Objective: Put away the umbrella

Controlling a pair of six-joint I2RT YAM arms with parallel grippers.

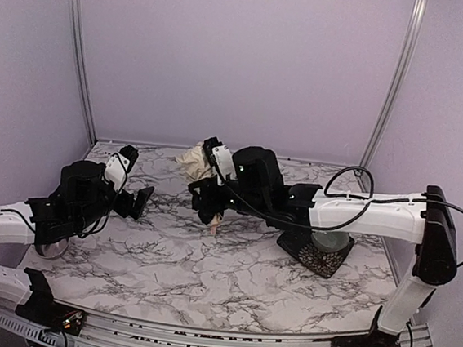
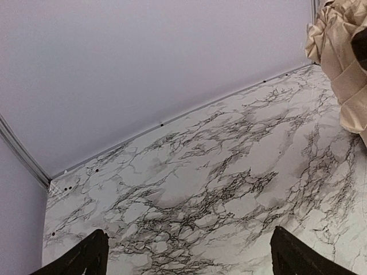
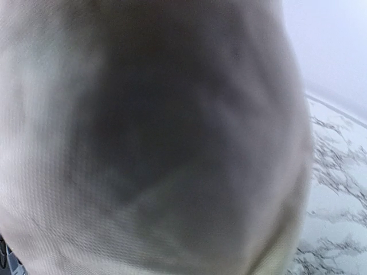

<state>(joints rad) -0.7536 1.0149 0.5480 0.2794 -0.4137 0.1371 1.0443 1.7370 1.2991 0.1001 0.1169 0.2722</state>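
Observation:
The umbrella (image 1: 193, 162) is a bunched cream-beige bundle at the back middle of the marble table, with its pale handle (image 1: 214, 221) pointing toward the near side. My right gripper (image 1: 207, 189) is closed round the umbrella near its handle end. In the right wrist view the umbrella fabric (image 3: 149, 137) fills nearly the whole frame, blurred and very close. My left gripper (image 1: 140, 202) stands open and empty to the left of the umbrella, apart from it. The left wrist view shows the left gripper (image 2: 189, 255) wide open over bare marble, the umbrella (image 2: 341, 69) at the far right.
A black mesh container (image 1: 318, 252) sits on the table under the right forearm. A round greyish object (image 1: 50, 246) lies beneath the left arm near the left edge. Lilac walls close the back and sides. The table (image 1: 205, 278) has a marble pattern.

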